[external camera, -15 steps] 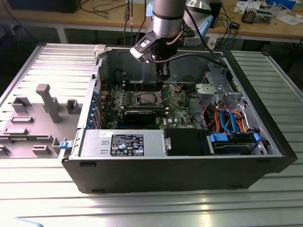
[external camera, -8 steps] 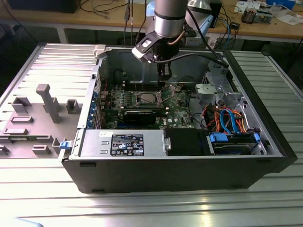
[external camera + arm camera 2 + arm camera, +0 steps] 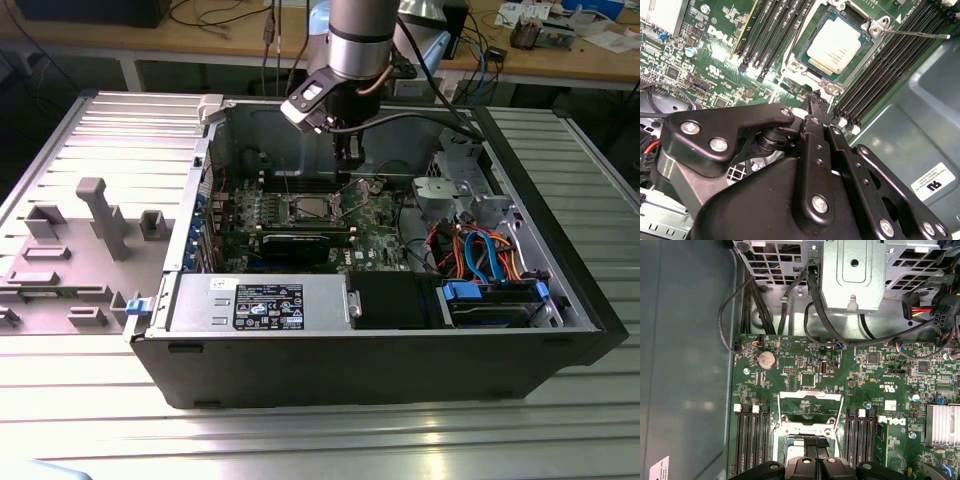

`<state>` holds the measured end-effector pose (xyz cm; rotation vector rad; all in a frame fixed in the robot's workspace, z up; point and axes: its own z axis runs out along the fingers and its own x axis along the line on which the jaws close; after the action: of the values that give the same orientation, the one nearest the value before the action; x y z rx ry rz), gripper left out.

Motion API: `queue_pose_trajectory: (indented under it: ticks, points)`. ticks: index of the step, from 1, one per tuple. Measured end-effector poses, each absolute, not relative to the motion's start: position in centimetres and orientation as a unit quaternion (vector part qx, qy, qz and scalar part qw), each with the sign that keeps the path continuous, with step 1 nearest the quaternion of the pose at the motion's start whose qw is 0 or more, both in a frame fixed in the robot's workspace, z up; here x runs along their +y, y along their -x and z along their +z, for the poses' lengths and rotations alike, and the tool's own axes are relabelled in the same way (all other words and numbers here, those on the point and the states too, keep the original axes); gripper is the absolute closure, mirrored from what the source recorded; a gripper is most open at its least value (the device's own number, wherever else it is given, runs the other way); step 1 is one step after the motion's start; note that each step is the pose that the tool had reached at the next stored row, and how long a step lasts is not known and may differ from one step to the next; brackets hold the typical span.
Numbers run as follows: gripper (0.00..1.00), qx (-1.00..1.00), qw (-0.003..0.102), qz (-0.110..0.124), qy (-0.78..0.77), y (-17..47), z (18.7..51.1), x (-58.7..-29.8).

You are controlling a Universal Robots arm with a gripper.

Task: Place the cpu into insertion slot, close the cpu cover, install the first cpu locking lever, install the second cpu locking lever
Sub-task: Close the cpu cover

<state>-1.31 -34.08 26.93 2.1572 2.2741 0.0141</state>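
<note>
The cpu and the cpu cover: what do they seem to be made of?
The cpu: dull silver-grey metal top by the look, matte with a soft sheen, on a green board-like base. The cpu cover: probably thin sheet metal, pale and shiny where its frame catches the light.

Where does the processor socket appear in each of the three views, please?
Exterior view: socket mid-board, near the claw.
Second wrist view: socket just beyond the claw, chip seated in it.
First wrist view: socket partly behind the claw.
Shared landmark: black memory slots flanking the socket.
</note>
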Motion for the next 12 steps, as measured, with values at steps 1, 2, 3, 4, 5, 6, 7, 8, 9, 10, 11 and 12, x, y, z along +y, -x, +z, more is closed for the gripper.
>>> queue_pose_trajectory:
  ticks: [1,2,3,4,5,6,7,8,9,10,11,12]
  points:
    - [0.89,0.725,0.004,0.005,-0.688,1.26,26.93,-34.08]
    - [0.89,0.725,0.004,0.005,-0.688,1.20,26.93,-34.08]
    - [0.89,0.725,0.004,0.005,-0.688,1.15,26.93,-34.08]
    - [0.89,0.725,0.004,0.005,-0.688,1.01,26.92,-34.08]
    - [0.89,0.725,0.004,0.005,-0.688,0.92,26.92,-34.08]
    - [0.89,0.725,0.004,0.005,-0.688,0.84,26.92,-34.08]
    - [0.89,0.725,0.004,0.005,-0.688,0.79,26.92,-34.08]
    - [0.89,0.725,0.004,0.005,-0.688,0.76,26.92,-34.08]
    - [0.89,0.725,0.004,0.005,-0.688,0.72,26.92,-34.08]
    - [0.89,0.725,0.004,0.005,-0.688,0.69,26.92,-34.08]
    - [0.89,0.725,0.004,0.004,-0.688,0.65,26.92,-34.08]
    - [0.89,0.725,0.004,0.005,-0.688,0.59,26.92,-34.08]
